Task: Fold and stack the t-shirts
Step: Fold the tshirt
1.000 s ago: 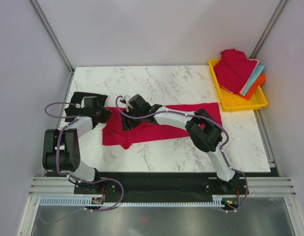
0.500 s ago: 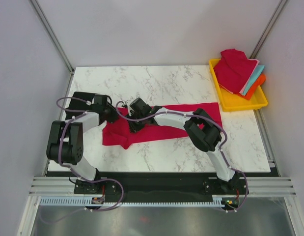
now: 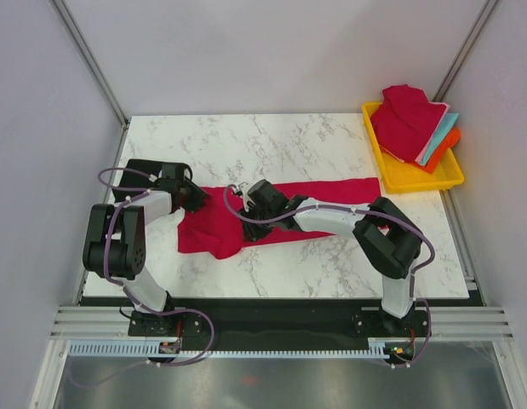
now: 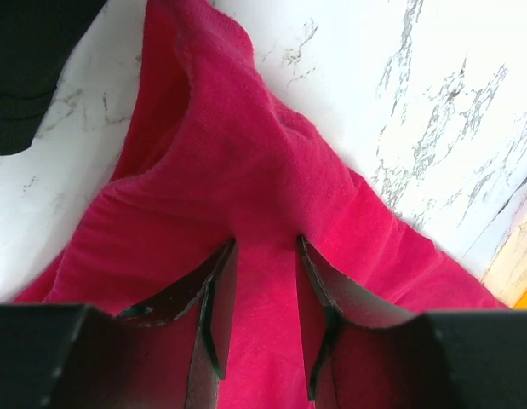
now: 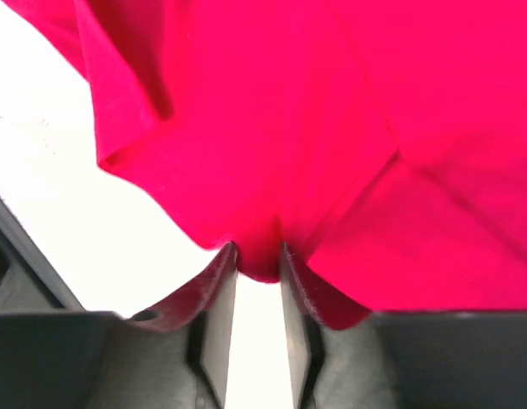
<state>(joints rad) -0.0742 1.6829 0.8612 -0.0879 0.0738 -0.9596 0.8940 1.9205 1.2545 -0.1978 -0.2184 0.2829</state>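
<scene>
A crimson t-shirt (image 3: 208, 232) lies spread out across the middle of the marble table. My left gripper (image 3: 197, 200) is at its far left edge. In the left wrist view the left gripper (image 4: 263, 247) is part open over a raised ridge of the red cloth (image 4: 246, 153). My right gripper (image 3: 249, 220) is over the shirt's left part. In the right wrist view the right gripper (image 5: 259, 251) is part open at a small fold at the shirt's edge (image 5: 272, 102). A black t-shirt (image 3: 144, 170) lies at the left edge, and it also shows in the left wrist view (image 4: 25, 68).
A yellow tray (image 3: 408, 181) stands at the back right and holds a pile of red, teal and orange shirts (image 3: 408, 123). Grey walls close in the table on the left, back and right. The right arm lies low across the red shirt.
My left gripper has moved slightly right at the red shirt's edge. My right gripper has shifted right and nearer, and its elbow has swung right.
</scene>
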